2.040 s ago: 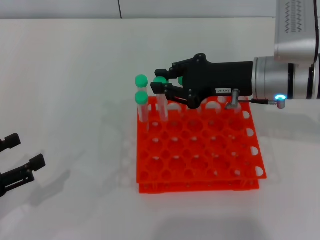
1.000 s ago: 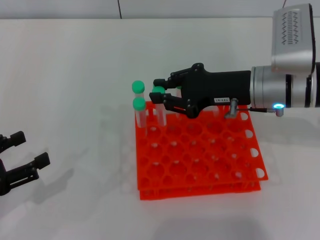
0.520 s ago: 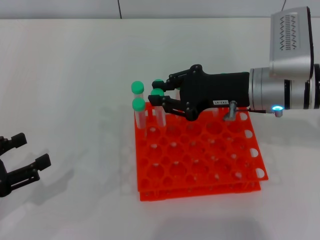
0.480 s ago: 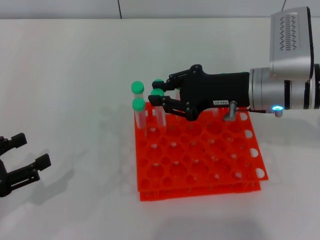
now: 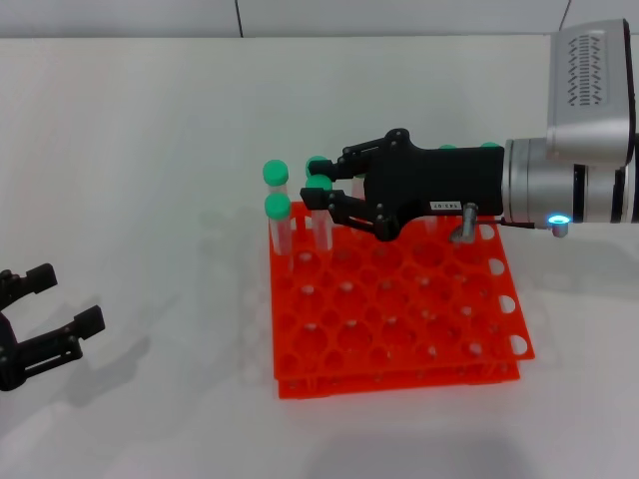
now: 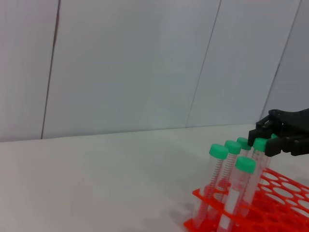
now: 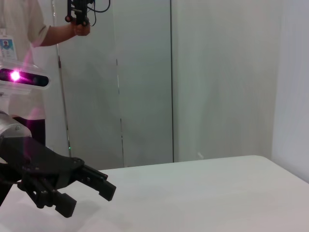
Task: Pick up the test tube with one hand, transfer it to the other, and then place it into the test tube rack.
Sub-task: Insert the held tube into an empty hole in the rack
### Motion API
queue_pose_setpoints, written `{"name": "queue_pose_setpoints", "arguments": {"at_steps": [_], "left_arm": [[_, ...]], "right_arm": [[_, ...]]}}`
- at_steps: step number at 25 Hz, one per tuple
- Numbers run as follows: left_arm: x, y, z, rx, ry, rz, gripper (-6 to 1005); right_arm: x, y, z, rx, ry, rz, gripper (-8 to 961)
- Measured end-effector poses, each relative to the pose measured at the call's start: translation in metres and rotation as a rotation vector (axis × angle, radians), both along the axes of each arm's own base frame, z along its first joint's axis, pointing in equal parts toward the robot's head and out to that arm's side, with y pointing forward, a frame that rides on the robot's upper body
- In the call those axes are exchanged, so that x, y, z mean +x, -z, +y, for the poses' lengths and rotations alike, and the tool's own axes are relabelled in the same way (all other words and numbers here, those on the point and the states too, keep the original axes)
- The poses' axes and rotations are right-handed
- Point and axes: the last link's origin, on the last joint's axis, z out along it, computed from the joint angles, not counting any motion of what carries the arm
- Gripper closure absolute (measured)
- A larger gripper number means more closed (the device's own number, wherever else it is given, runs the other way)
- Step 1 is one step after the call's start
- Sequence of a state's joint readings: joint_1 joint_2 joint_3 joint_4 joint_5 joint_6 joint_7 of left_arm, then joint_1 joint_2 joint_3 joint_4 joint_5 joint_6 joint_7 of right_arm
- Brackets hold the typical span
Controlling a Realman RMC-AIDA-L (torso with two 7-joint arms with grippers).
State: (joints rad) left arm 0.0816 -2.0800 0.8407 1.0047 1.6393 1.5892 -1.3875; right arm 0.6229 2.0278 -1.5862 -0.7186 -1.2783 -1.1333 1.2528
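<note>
**Right hand edges back at the rack's far left corner**

Since 0.5 s ago the right hand (image 5: 321, 199) has shifted slightly to the right, and the silver wrist with its blue light sits a little farther toward the right edge of the head view; the tubes and the rack have kept their places. Over 2 s the rack has also ended up a little lower and more skewed in that view.

That right hand, black with a small white label sticker, reaches in from the right, level over the far rows of the orange-red test tube rack (image 5: 399, 319). Its fingers are closed about the green cap of the test tube (image 5: 319, 208), which stands upright in a hole of the far left part of the rack, long axis vertical, cap up. The left wrist view shows the same: black fingertips on either side of the cap of the test tube (image 6: 259, 145), with hardly any gap.

2 more green-capped tubes (image 5: 278, 225) stand upright just to the left of it at the rack's left edge, one behind the other, and further green caps show behind the right hand along the far row. How many tubes the hand hides cannot be told.

The left hand (image 5: 40, 319) hangs low at the left edge of the head view, well apart from the rack, its 2 black fingers spread and holding nothing. The right wrist view shows it too, open above the white table (image 5: 150, 150).
</note>
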Motion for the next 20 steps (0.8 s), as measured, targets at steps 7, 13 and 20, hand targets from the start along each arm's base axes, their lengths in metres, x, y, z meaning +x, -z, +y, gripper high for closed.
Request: {"name": "queue_pose_setpoints", "arguments": {"at_steps": [7,13,20], "left_arm": [[0.0004,0.0001,0.0009,-0.001,0.002,0.000,107],[0.0004,0.0003,0.0009,-0.002,0.002,0.000,107],[0.0006,0.0009,0.0009,-0.002,0.001,-0.002,107]], "right_arm": [[0.0010,0.0003,0.0000,0.000,0.004,-0.001,705],[0.0016,0.0005,0.0000,0.000,0.006,-0.002,705],[0.0022,0.0005,-0.0011,-0.001,0.005,-0.002,704]]}}
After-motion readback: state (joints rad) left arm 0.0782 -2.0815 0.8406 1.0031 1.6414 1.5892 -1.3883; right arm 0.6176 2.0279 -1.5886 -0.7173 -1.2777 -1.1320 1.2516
